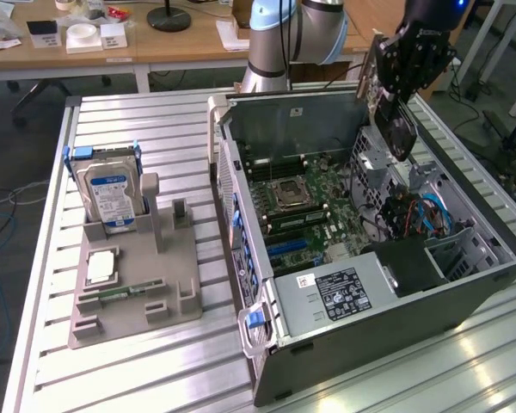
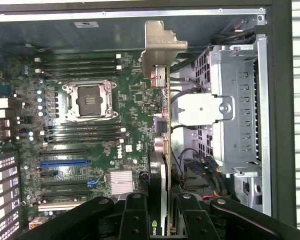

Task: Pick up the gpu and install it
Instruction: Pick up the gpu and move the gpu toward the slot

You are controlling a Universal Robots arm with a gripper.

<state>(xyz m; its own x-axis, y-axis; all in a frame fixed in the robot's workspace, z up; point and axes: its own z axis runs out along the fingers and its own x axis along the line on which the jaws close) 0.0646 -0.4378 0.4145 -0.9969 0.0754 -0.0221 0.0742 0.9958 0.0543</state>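
Observation:
My gripper (image 1: 396, 86) hangs over the open computer case (image 1: 241, 215), above its far corner at the exterior view's right, and is shut on the gpu (image 1: 401, 131). The card hangs below the fingers with its black cooler face outward. In the wrist view the gpu (image 2: 161, 125) appears edge-on between my fingers (image 2: 135, 220), its silver bracket (image 2: 160, 42) at the far end. It hovers above the motherboard (image 2: 90, 130), between the socket area and the metal drive cage (image 2: 235, 110). A blue slot (image 2: 64, 162) and several black slots lie off to one side of the card.
To the exterior view's left of the case, a grey holder (image 1: 138, 284) carries an upright hard drive (image 1: 110, 194), a memory stick (image 1: 120, 292) and a processor chip (image 1: 101, 267). The arm's base (image 1: 279, 43) stands behind the case. Cables (image 1: 417, 215) crowd the case beside the drive cage.

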